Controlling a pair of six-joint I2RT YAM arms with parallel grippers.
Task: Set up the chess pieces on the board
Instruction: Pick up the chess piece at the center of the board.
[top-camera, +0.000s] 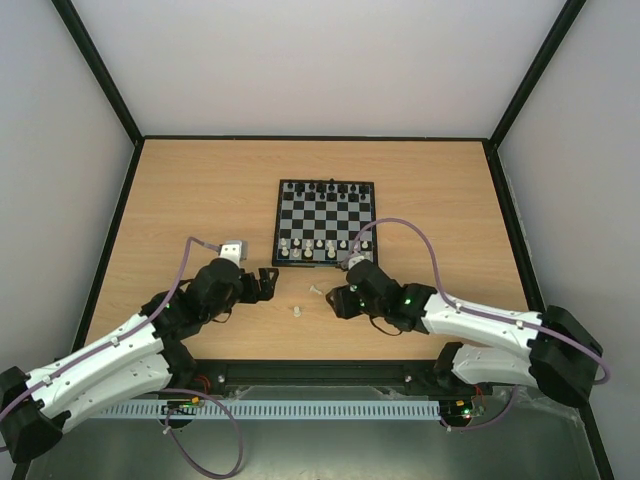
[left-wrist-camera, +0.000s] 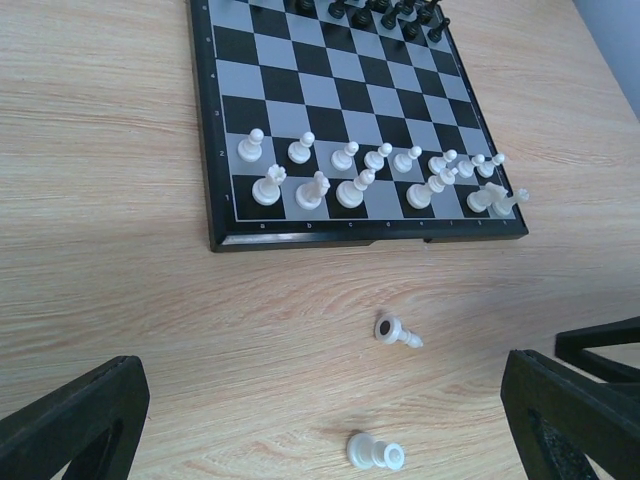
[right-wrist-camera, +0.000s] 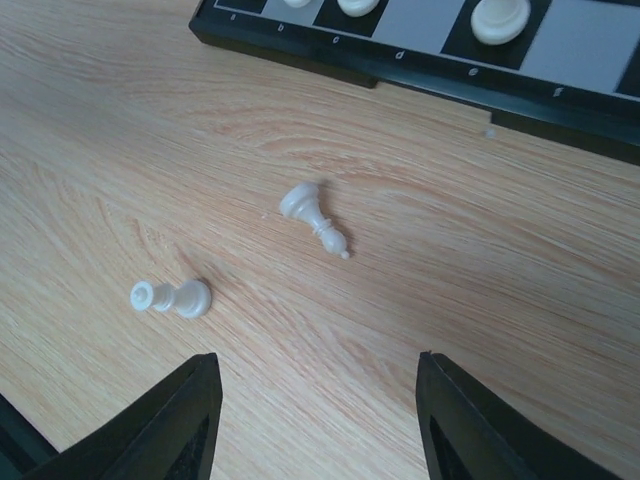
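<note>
The board (top-camera: 326, 222) lies mid-table, black pieces along its far edge and white chess pieces (left-wrist-camera: 350, 175) in its two near rows. Two white pieces are on the table in front of it: a bishop-like piece (right-wrist-camera: 313, 216) (left-wrist-camera: 397, 332) (top-camera: 316, 290), tipped over, and a rook-like piece (right-wrist-camera: 172, 297) (left-wrist-camera: 376, 453) (top-camera: 297, 311), upright. My right gripper (right-wrist-camera: 315, 410) (top-camera: 335, 296) is open and empty just right of them. My left gripper (left-wrist-camera: 320, 420) (top-camera: 268, 281) is open and empty to their left.
The table (top-camera: 200, 190) has a black raised rim (top-camera: 310, 137) and grey walls on three sides. The board's near edge (right-wrist-camera: 420, 70) is just beyond the right gripper. Purple cables (top-camera: 425, 240) loop over both arms.
</note>
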